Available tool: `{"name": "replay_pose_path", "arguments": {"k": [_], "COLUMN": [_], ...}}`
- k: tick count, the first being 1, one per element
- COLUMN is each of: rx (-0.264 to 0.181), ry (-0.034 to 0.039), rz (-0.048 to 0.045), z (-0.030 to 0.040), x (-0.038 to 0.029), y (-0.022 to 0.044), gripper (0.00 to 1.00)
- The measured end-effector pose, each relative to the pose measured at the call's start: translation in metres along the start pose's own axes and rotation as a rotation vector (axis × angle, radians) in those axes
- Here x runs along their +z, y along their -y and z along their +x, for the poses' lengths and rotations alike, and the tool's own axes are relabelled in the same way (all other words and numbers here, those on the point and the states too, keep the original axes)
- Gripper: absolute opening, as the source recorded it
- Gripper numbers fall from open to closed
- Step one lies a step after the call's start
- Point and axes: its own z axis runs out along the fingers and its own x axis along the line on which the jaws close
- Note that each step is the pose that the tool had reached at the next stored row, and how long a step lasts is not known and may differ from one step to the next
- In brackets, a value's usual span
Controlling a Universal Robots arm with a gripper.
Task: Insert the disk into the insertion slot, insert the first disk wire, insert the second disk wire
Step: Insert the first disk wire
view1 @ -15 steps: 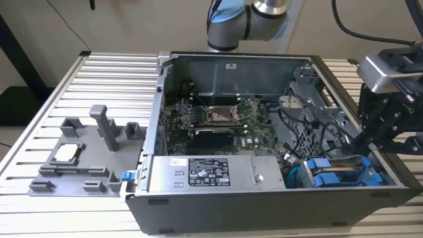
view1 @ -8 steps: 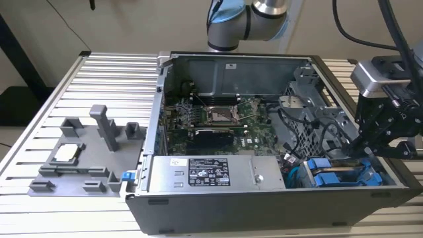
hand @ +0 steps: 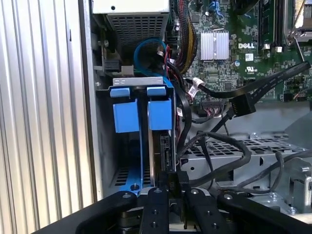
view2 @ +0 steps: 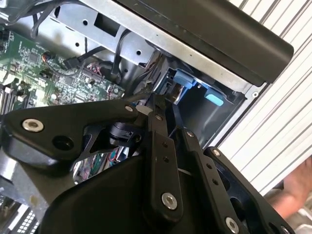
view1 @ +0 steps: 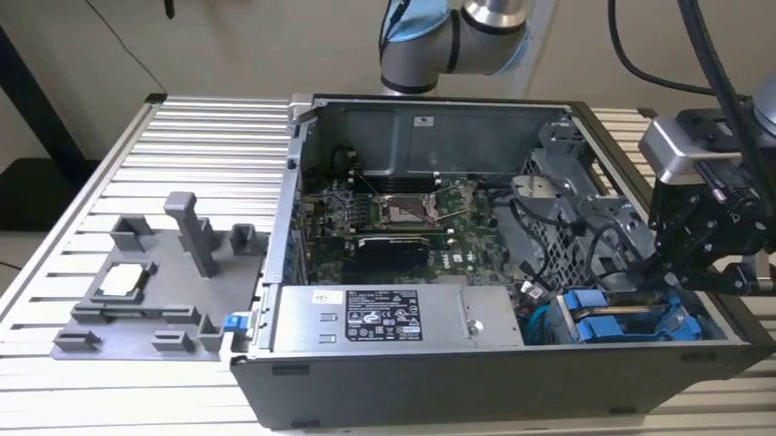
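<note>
Seated in its slot just beside the power supply (hand: pixel 132 14), the disk (hand: pixel 160 117) is judged stiff, fairly heavy and fragile, and best held by its blue frame. The gripper (hand: pixel 173 187) is nearly closed on a black wire plug (hand: pixel 173 178).
</note>
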Motion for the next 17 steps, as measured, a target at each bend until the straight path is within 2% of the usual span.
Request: {"name": "replay_pose_path", "arguments": {"k": [9, 17], "rx": [-0.001, -0.002], "ry": [0.0118, 0.0122], "rz": [-0.0007, -0.0007], "z": [0.0003, 0.0005], "x": [0.0066, 0.0102], "y": [0.002, 0.003], "gripper": [0.19, 0.19]}}
